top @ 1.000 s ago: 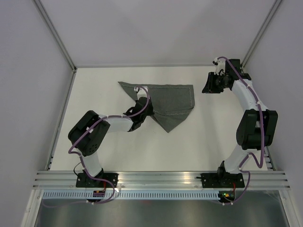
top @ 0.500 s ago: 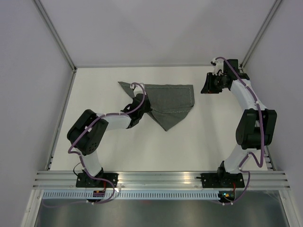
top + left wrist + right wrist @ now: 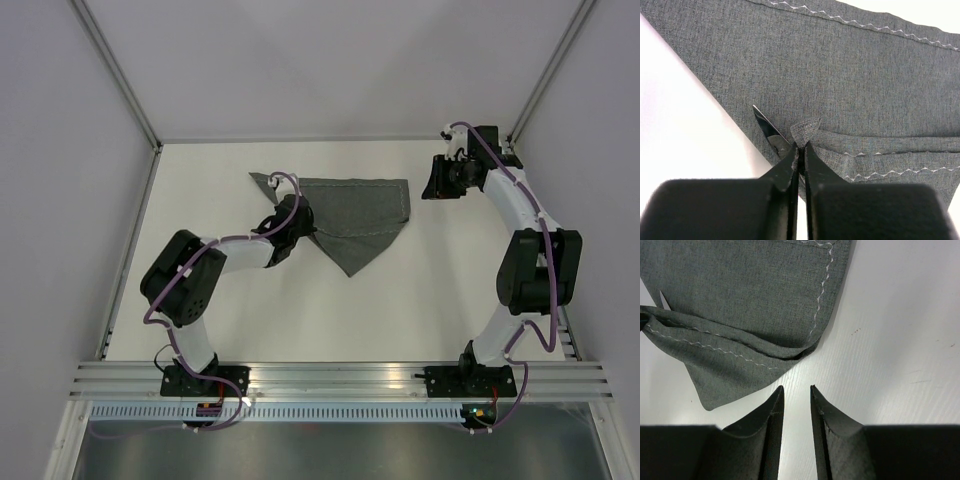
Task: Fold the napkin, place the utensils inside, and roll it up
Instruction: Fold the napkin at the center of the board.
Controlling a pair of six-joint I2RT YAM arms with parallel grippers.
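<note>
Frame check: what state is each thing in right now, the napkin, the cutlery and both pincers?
napkin, lying on the table, folded over in layers, not rolled.
left pincer, shut on a small fold of the napkin.
knife, pointed tip showing on the napkin beside the left pincer; the rest is hidden.
right pincer, open, holding nothing, over the table just off the napkin's corner.

One napkin, dark grey. One utensil counted, only a pointed blade tip poking from beneath the napkin's edge. Two arms: left arm on the napkin's left, right arm on its right. Two grippers: left gripper, right gripper. One surface under the napkin.
</note>
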